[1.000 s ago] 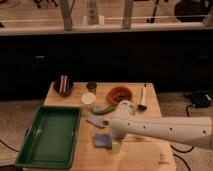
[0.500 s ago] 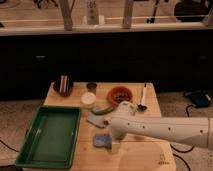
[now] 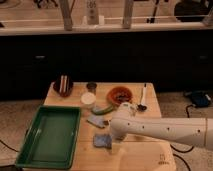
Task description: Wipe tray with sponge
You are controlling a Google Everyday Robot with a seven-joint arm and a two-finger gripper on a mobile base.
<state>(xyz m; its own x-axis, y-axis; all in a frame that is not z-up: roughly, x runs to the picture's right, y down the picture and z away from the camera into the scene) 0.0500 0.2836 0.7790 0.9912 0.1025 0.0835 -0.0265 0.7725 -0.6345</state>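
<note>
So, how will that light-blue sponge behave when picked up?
Probably soft and squashy: the sponge looks like a small wavy-edged pad. Likely light for its size, and lying flat on the table it shouldn't roll. The gripper hangs just beside it.

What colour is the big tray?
The tray is green, seen in the camera view. The gripper hangs beside the light-blue sponge.

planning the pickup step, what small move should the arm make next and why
Probably shift the gripper slightly toward the tray and down onto the sponge. The sponge lies on the wooden table beside the green tray, not in it, and the gripper hangs at the sponge's edge away from the tray, so grasping it comes before any wiping.
</note>
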